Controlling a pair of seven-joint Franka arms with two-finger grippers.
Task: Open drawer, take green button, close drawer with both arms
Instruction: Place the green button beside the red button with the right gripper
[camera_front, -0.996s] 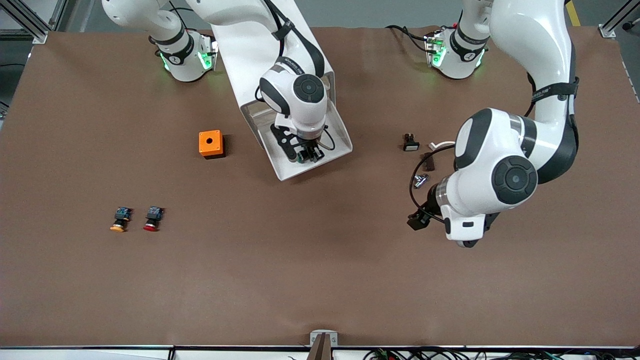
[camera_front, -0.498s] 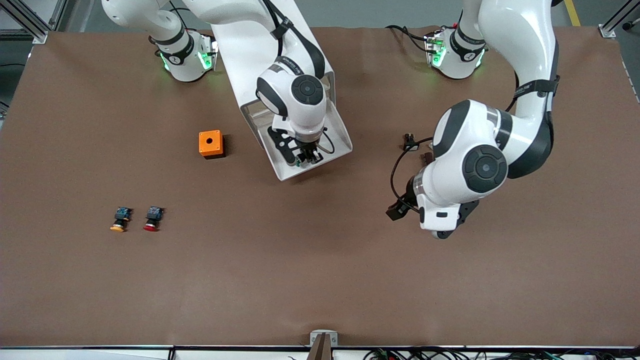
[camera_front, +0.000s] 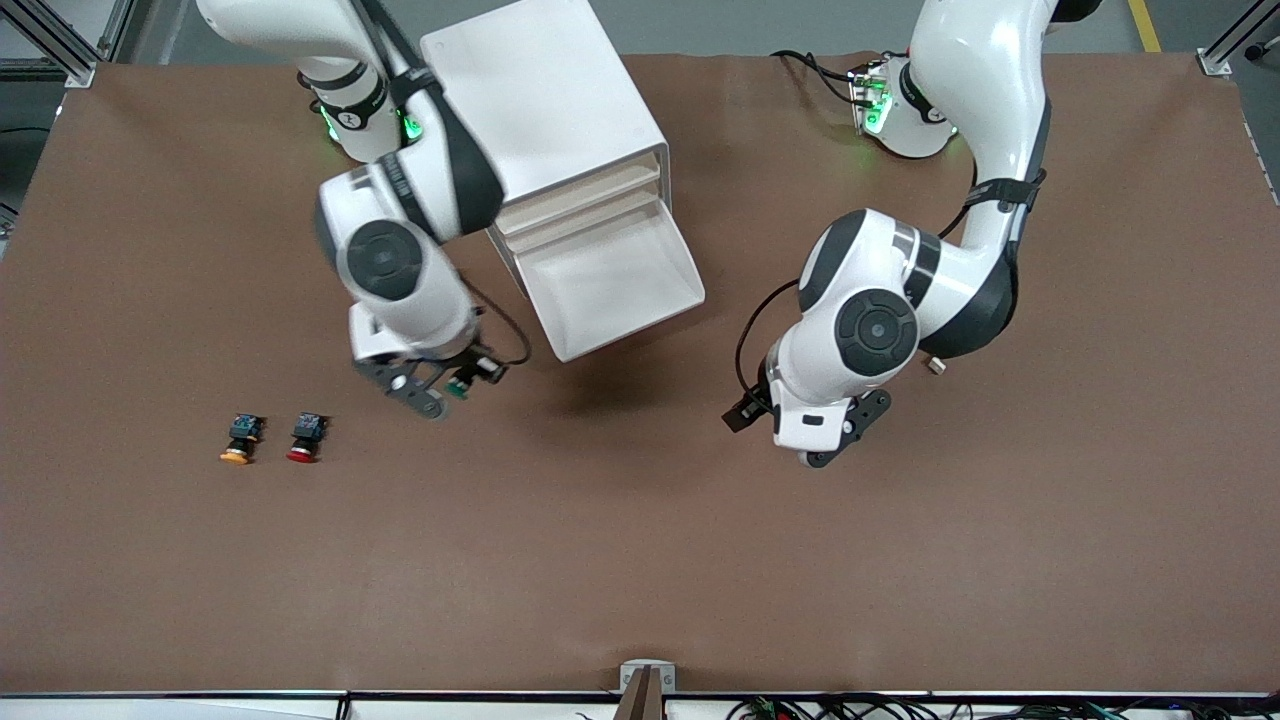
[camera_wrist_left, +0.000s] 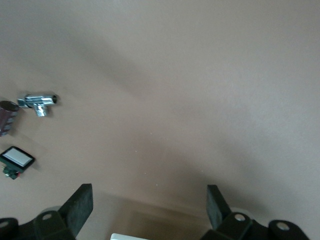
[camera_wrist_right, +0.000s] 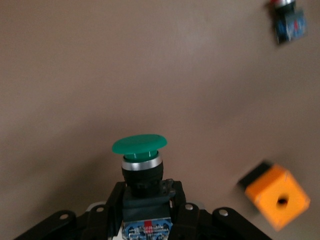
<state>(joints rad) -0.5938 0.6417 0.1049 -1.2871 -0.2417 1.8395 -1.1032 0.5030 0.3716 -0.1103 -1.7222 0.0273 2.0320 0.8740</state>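
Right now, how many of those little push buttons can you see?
3: the green button held in the right gripper above the table; the red button and yellow button side by side on the table. More may be hidden.

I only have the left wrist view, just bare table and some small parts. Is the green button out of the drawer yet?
Observer: Yes. The right end effector is shut on the green button, up over the table.
Operator: Is the drawer closed?
Observer: No. The drawer stands pulled out, and nothing shows in it.
Operator: Where is my arm relative to it?
Observer: The left end effector, open, hangs over bare table, off the drawer toward the left arm's end.
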